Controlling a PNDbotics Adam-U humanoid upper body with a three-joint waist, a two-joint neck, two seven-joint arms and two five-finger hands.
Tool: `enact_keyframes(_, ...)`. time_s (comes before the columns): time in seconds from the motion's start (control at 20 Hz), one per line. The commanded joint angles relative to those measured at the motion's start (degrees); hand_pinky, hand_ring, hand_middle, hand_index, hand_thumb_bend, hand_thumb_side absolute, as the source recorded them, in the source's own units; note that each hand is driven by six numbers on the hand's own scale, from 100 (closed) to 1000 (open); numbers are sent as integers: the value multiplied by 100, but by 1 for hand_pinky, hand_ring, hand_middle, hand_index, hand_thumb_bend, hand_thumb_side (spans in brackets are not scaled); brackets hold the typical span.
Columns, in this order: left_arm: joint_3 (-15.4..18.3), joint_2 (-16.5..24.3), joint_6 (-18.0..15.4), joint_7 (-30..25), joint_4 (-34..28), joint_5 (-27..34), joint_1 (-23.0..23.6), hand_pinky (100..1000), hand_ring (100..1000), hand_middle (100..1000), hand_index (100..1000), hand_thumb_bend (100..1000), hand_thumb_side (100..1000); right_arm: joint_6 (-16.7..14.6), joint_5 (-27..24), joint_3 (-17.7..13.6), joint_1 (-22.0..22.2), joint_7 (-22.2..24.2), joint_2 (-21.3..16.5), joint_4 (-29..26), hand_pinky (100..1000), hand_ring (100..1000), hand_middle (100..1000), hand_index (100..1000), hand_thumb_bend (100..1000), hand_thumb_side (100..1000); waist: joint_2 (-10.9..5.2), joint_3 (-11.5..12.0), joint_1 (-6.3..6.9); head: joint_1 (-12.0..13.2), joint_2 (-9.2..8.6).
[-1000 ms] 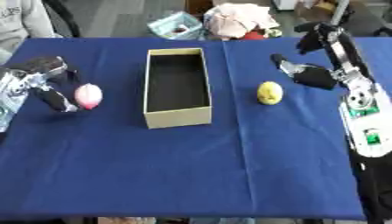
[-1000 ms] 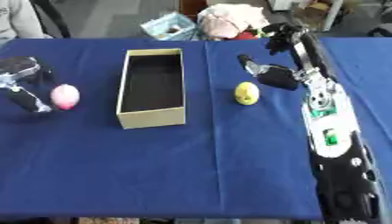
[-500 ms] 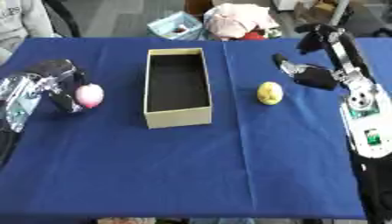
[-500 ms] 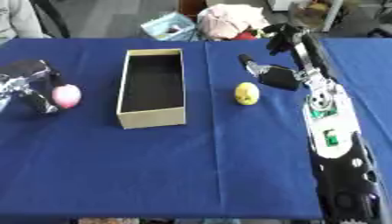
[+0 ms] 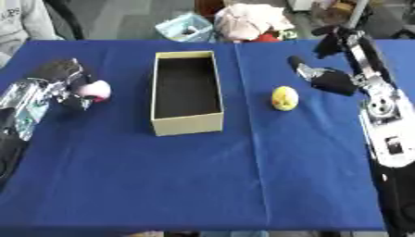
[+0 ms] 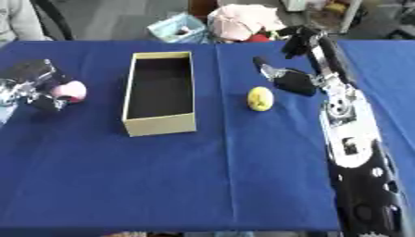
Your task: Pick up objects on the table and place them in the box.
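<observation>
Left eye view, left hand [image 5: 61, 78] curled around pink ball [image 5: 96, 90], right hand [image 5: 324, 78] open near yellow object [image 5: 284, 98].

The left hand [image 5: 61, 78] covers the near side of the pink ball [image 5: 96, 90], so whether its fingers close round the ball or only touch it cannot be told. That arm runs off the picture's left edge. The right hand [image 5: 324, 78] is in plain view beside the yellow thing [image 5: 284, 97]; its fingers are held apart. The box [image 5: 187, 124] floor lies in shadow.
</observation>
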Motion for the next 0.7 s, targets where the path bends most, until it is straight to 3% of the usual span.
enact_keyframes(0.05,27,201,33,112,-370,-31,-204,331,186,192,333,199,100,-4,-11,10,-90,-25,-23,-64,681,566,523,788,438,439,-100,-4,16,17,33)
enact_keyframes(0.4,-351,-108,-80,-84,-1045,-124,-738,356,199,203,336,208,105,-20,-11,39,-56,-4,15,-62,681,566,523,788,433,443,-139,-15,32,65,33)
enact_keyframes(0.7,-730,-630,-384,-328,-1071,-311,-1057,381,216,217,350,192,110,-38,-12,63,-44,17,54,-63,681,566,522,788,433,443,-152,-83,38,133,33)
